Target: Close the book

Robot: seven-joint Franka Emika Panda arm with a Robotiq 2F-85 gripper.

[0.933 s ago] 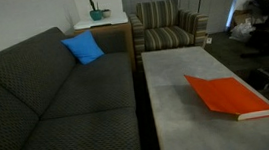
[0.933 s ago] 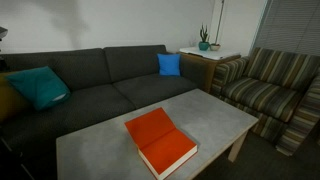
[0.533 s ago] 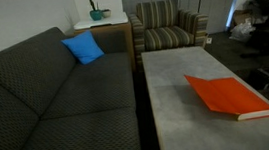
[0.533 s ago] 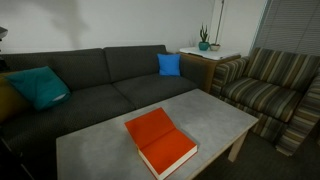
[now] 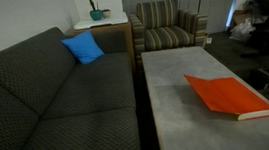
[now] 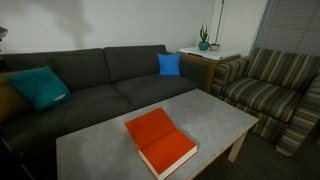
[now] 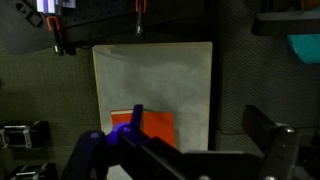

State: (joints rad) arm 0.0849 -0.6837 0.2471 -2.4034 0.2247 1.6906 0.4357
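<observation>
The orange-red book (image 5: 225, 95) lies partly open on the grey coffee table (image 5: 174, 71), orange cover propped up at an angle, with pale page edges along one side. In both exterior views it sits near the table's middle (image 6: 160, 141). My gripper shows only in the wrist view (image 7: 180, 142). It is high above the table, and its two dark fingers are spread wide with nothing between them. The book (image 7: 156, 128) shows below, partly hidden by the gripper's body. The arm is in neither exterior view.
A dark grey sofa (image 6: 90, 80) runs along the table's long side, with a blue cushion (image 6: 169, 64) and a teal cushion (image 6: 38, 85). A striped armchair (image 6: 272, 85) stands at the table's end. A side table with a plant (image 5: 98, 15) stands behind.
</observation>
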